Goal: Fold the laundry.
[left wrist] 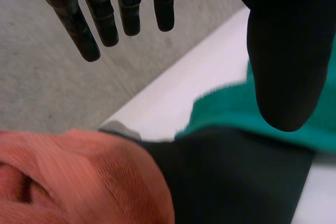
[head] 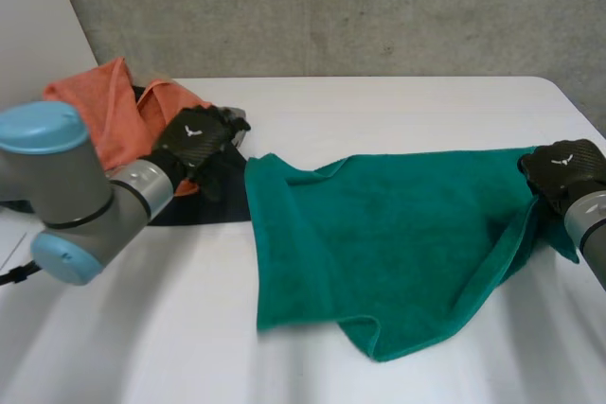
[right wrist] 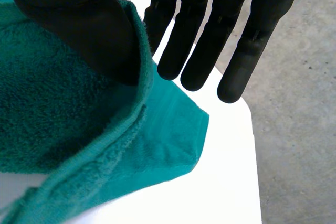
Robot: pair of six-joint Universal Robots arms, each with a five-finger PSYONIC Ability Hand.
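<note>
A green towel (head: 379,234) lies spread on the white table (head: 398,111), with its near edge rumpled and partly folded over. My right hand (head: 565,169) is at the towel's far right corner. In the right wrist view the towel's edge (right wrist: 137,108) runs up between the thumb (right wrist: 89,24) and the straight fingers (right wrist: 202,51), pinched there. My left hand (head: 194,137) hovers over the pile at the left, just beyond the towel's left corner. Its fingers (left wrist: 105,19) and thumb (left wrist: 283,51) stand straight and apart, holding nothing.
An orange cloth (head: 104,106) and a black cloth (head: 213,191) are piled at the table's back left, under my left hand. A bit of grey cloth (left wrist: 121,128) peeks out between them. The table's right edge runs close to my right hand. A concrete wall stands behind.
</note>
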